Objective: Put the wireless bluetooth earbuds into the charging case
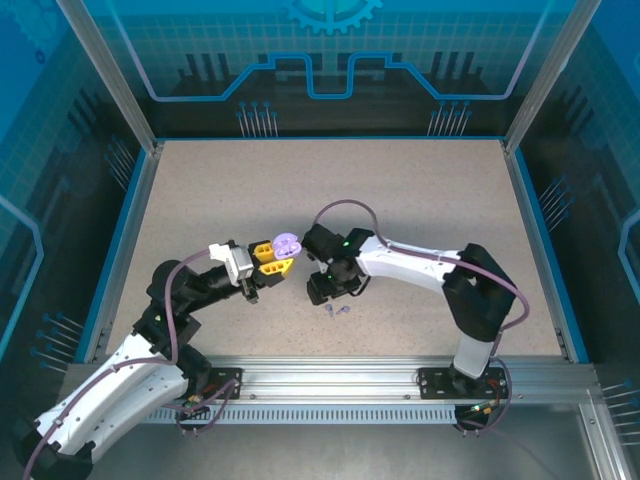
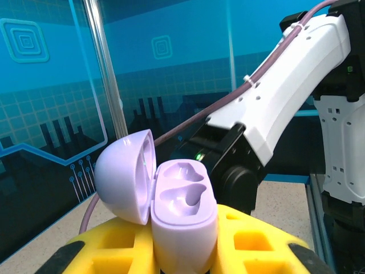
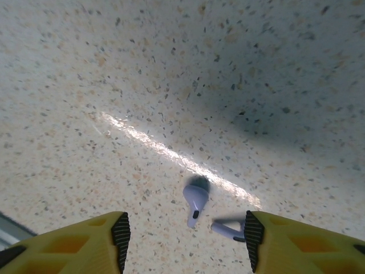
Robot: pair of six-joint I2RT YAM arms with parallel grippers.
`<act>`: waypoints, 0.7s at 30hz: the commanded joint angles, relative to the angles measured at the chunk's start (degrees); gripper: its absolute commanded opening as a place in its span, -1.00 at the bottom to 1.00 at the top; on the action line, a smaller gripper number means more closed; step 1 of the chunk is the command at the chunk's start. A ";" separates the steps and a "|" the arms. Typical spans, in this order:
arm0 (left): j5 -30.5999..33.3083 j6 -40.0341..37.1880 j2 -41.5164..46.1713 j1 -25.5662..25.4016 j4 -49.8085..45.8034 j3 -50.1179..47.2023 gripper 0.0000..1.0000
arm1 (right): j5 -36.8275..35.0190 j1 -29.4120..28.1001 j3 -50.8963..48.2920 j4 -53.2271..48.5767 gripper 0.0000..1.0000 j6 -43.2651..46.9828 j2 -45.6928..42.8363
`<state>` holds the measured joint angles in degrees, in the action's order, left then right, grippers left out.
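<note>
Two purple earbuds (image 3: 195, 200) lie close together on the table (image 1: 420, 200), at 6 o'clock from the right gripper (image 3: 185, 237), whose jaws hang wide open above them. The left gripper (image 1: 272, 258) squeezes the open case (image 2: 182, 211), at 10 o'clock from the earbuds, with both cups empty. The earbuds look tiny, light, hard and slippery, so I would pinch one softly across its round head, not its thin stem

Open purple charging case (image 1: 287, 244), wells empty, upright in left claw (image 1: 272, 258); two purple earbuds (image 3: 195, 200) lie on table (image 1: 400, 200) at its 5 o'clock.
</note>
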<state>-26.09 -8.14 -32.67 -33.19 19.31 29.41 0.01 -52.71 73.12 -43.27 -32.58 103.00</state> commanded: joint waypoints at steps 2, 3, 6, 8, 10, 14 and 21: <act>1.41 -1.69 0.33 -0.33 -0.13 -0.18 -0.86 | -1.49 -1.75 2.61 -4.49 0.13 -1.08 3.93; 1.47 -1.69 0.29 -0.31 -0.11 -0.21 -0.86 | -1.82 -2.13 3.01 -4.84 0.12 -1.21 4.79; 1.66 -1.65 0.22 -0.37 -0.04 -0.23 -0.86 | -2.96 -2.91 3.47 -5.65 0.10 -1.52 6.51; 1.70 -1.56 0.06 -0.33 0.11 -0.22 -0.86 | -2.91 -3.25 3.60 -5.23 0.08 -1.61 7.33; 1.70 -1.52 -0.17 -0.37 0.27 -0.17 -0.86 | -2.98 -3.61 4.12 -5.07 0.06 -1.57 8.28; 1.70 -1.35 -0.22 -0.36 0.18 -0.14 -0.86 | -3.78 -3.89 5.18 -5.77 0.01 -1.52 10.00; 1.68 -1.17 -0.40 -0.38 0.37 -0.04 -0.86 | -4.57 -3.87 5.04 -6.17 -0.10 -1.52 11.29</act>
<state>-25.23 -8.12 -33.10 -33.19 19.11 29.41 -3.66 -55.88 77.08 -47.42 -33.26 113.21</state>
